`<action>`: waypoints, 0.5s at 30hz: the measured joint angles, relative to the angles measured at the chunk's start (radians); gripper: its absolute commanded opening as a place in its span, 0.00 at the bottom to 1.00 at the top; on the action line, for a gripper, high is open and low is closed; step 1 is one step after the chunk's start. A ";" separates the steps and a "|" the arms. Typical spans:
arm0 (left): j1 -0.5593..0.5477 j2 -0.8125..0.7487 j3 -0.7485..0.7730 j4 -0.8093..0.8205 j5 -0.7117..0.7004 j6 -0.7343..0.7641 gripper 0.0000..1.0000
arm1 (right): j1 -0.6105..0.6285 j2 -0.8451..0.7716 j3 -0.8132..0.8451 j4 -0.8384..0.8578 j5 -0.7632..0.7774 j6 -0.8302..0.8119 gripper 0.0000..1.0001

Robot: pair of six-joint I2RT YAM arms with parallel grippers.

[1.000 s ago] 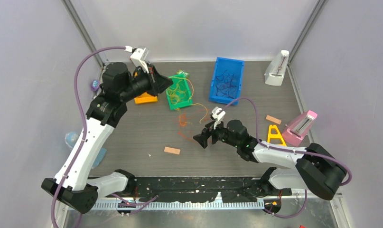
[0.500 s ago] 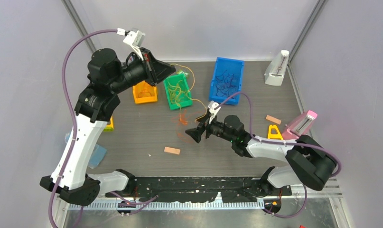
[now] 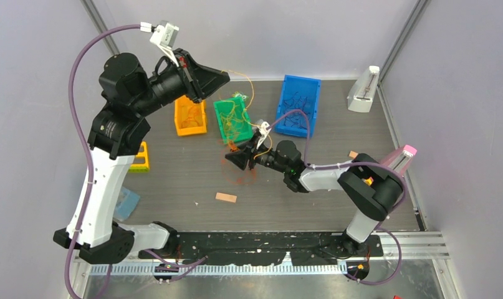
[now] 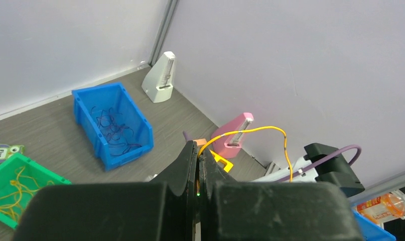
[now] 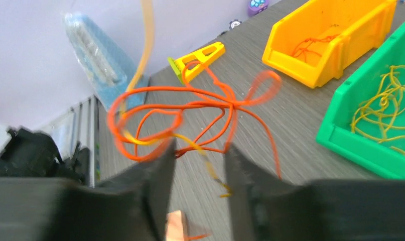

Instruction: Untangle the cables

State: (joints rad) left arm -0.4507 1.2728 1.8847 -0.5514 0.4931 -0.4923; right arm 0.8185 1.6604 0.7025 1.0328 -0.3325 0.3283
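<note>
An orange-red cable tangle (image 5: 190,115) with a yellow strand through it hangs just above the table in front of the green bin. My right gripper (image 5: 200,150) is at its lower edge, jaws apart, with strands crossing the gap; in the top view the right gripper (image 3: 231,159) sits mid-table. My left gripper (image 4: 197,150) is raised high and shut on a yellow cable (image 4: 270,129), which arcs from the left gripper (image 3: 227,76) down toward the tangle (image 3: 238,167). Dark cables (image 3: 295,107) lie in the blue bin and yellow ones (image 5: 386,113) in the green bin.
An orange bin (image 3: 191,116), a green bin (image 3: 233,121) and a blue bin (image 3: 297,106) stand in a row at the back. A white metronome (image 3: 364,90) and a pink one (image 3: 398,163) are at the right. A tan block (image 3: 225,197) lies in front of the tangle.
The left arm has lifted higher and back with the yellow cable. The right gripper has reached left and forward to the orange-red tangle, and its jaws have narrowed.
</note>
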 measured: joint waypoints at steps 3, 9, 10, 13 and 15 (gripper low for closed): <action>0.004 0.006 0.026 -0.013 -0.023 0.002 0.00 | 0.000 0.043 0.011 0.014 0.037 0.040 0.23; 0.117 -0.009 0.085 -0.060 -0.098 0.024 0.00 | -0.071 0.027 -0.177 0.104 0.126 0.135 0.07; 0.140 -0.018 0.085 -0.064 -0.109 0.024 0.00 | -0.087 0.018 -0.213 0.103 0.135 0.146 0.06; 0.217 -0.047 0.084 -0.074 -0.137 0.026 0.00 | -0.157 -0.041 -0.325 0.071 0.167 0.186 0.05; 0.252 -0.070 0.076 -0.077 -0.153 0.026 0.00 | -0.189 -0.111 -0.364 0.017 0.205 0.202 0.06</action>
State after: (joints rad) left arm -0.1989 1.2026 1.9606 -0.6285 0.3401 -0.4660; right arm 0.6292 1.5494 0.3386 1.0500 -0.1276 0.5304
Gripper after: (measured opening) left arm 0.004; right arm 0.073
